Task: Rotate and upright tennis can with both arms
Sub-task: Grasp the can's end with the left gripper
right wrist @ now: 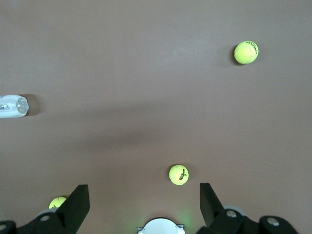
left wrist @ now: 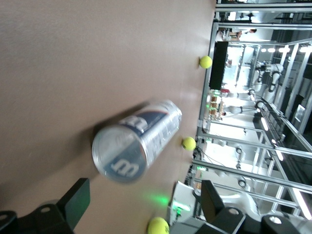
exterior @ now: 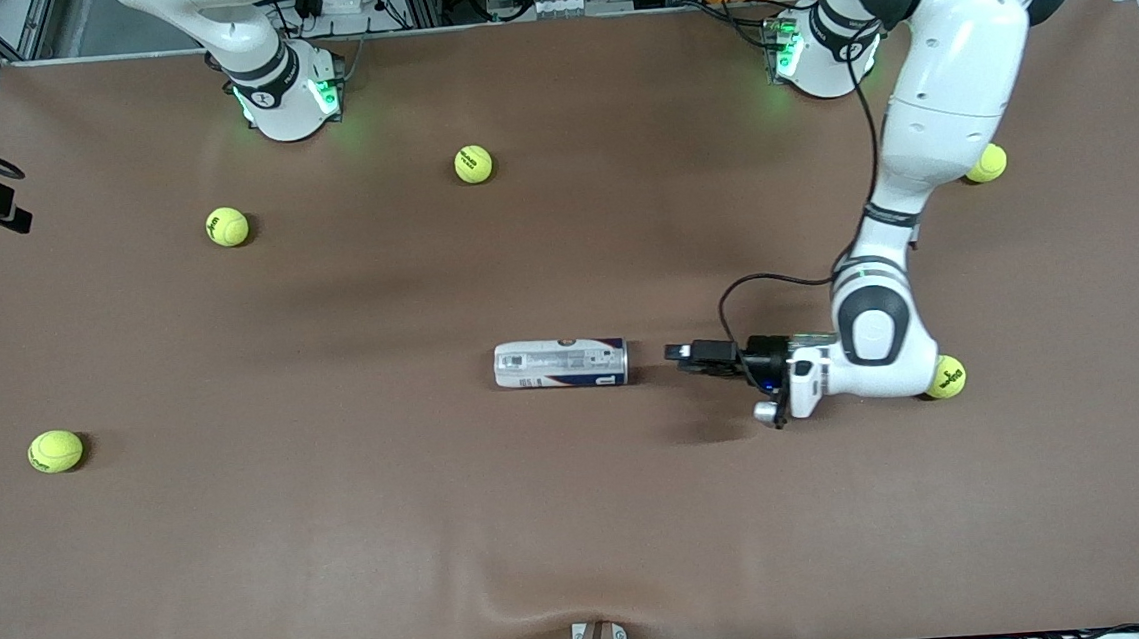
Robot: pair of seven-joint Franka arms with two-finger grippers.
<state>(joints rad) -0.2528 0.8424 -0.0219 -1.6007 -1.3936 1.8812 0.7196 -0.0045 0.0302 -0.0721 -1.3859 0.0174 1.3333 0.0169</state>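
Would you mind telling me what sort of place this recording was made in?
Most likely a robotics lab. Two arms stand bolted at a table covered in brown cloth, aluminium framing and more equipment show in the left wrist view, and the tennis can and scattered tennis balls look like staged test props.

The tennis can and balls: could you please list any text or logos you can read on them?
"W" logo: white on the navy end of the tennis can, seen by the left gripper.
Can's side label: print too small to read.
Tennis balls, such as the one at: dark marking, unreadable.
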